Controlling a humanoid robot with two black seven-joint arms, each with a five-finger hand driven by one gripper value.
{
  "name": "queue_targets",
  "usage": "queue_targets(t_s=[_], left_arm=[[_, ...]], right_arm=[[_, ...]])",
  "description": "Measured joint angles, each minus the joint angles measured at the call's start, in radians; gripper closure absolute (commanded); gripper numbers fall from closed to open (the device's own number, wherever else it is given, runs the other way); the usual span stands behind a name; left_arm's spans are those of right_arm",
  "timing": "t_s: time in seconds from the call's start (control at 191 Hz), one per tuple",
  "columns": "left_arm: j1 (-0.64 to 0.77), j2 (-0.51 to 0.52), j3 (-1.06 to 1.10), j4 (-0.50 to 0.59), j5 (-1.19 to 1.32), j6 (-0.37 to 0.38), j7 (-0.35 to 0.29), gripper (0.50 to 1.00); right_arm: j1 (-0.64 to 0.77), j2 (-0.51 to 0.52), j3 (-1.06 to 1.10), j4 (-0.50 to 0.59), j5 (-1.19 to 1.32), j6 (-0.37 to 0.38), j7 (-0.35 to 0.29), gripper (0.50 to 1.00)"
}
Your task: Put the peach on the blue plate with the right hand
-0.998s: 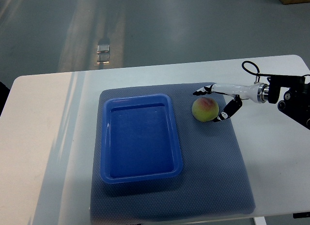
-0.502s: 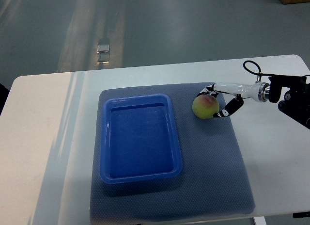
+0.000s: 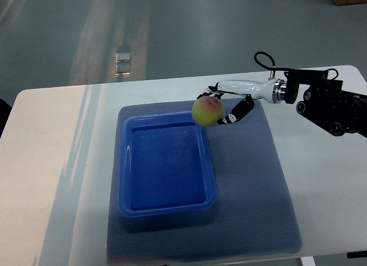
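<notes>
A yellow-green peach [image 3: 207, 110] with a red blush is held in the air over the far right corner of the blue plate [image 3: 166, 204]. My right hand [image 3: 222, 107] is shut on the peach, with white fingers [image 3: 230, 85] over its far side and a black-tipped one on its near right side. Its arm comes in from the right edge. The blue plate is a deep rectangular tray with nothing in it, lying on the left half of a grey-blue mat [image 3: 258, 180]. The left hand does not show.
The mat lies on a white table [image 3: 46, 163] whose far edge borders a grey floor. A small metal piece [image 3: 122, 60] lies on the floor beyond the table. The black forearm [image 3: 332, 105] hangs over the table's right side.
The right hand closed around the peach on the mat, then lifted it and carried it left, up to the plate's far right corner. The arm reached further in.
</notes>
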State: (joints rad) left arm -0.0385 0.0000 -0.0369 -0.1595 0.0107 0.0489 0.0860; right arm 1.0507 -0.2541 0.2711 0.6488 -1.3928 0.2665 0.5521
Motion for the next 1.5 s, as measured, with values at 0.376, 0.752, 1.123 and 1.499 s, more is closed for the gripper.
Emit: queue_targets(t_s=[0.376,0.752,1.123,1.499], left_arm=[[0.004,0.0,0.0,0.0,0.0,0.001,0.0,0.5],[0.005,0.0,-0.001,0.006,0.0,0.001,0.0,0.5],[0.005,0.0,0.0,0.007,0.0,0.001,0.0,0.5],[0.004,0.0,0.001,0.006,0.0,0.001,0.0,0.5]], right_arm=[[0.036,0.208,-0.051,-0.045,-0.001,0.0,-0.002,0.709],[0.029,0.254,-0.139,-0.05,-0.007,-0.013,-0.001,0.574],[0.032,0.196,-0.084,-0.055,0.037,-0.012,0.001,0.576],[-0.02,0.108,0.078,-0.156,0.576,-0.072,-0.057,0.591]])
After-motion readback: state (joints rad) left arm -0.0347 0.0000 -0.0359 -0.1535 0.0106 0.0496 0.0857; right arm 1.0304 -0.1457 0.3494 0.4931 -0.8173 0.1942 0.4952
